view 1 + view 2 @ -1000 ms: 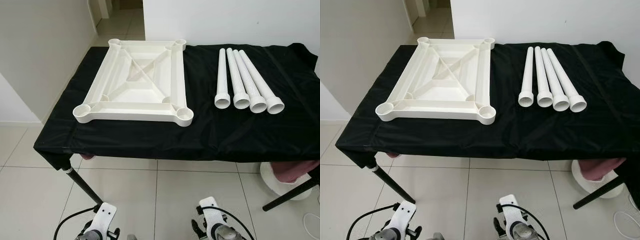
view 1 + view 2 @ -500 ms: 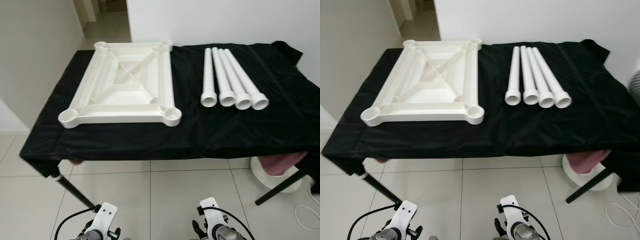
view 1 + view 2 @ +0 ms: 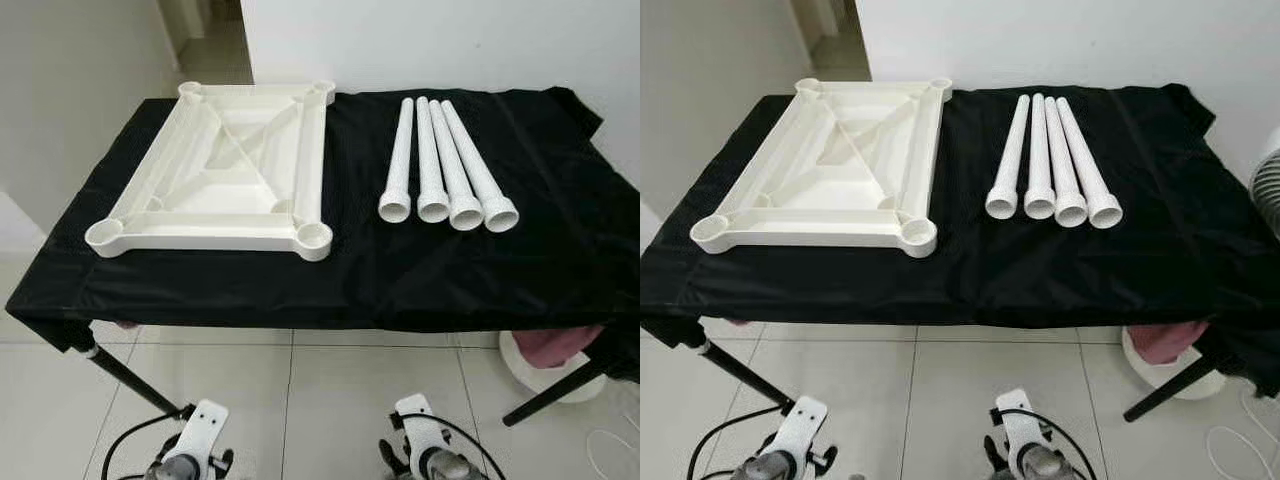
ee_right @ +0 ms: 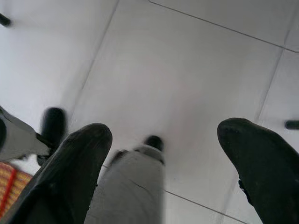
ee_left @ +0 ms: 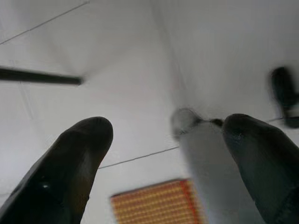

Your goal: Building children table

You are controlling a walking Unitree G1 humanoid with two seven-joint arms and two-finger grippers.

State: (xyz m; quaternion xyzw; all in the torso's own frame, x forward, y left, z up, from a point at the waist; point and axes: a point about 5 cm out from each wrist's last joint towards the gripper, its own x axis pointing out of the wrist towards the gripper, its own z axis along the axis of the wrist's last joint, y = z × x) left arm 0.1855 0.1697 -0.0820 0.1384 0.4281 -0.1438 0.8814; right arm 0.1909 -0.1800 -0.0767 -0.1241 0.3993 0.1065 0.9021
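A white plastic tabletop (image 3: 225,170) lies upside down on the left half of a work table draped in black cloth (image 3: 400,270), a round leg socket at each corner. Several white tube legs (image 3: 445,165) lie side by side to its right, flared ends toward me. Both arms hang low in front of the table. My left gripper (image 5: 163,154) is open above the floor tiles. My right gripper (image 4: 163,154) is open too, nothing between its fingers.
White walls stand behind and left of the table, with a doorway (image 3: 210,40) at the back left. A white tub with pink cloth (image 3: 555,355) sits under the table's right end beside a black slanted table leg (image 3: 545,395). An orange mat (image 5: 154,203) lies on the tiles.
The whole picture has shifted: my camera has moved, and the table and its parts now sit further left in the eye views. Nothing on the table has moved. Both arms still hang low.
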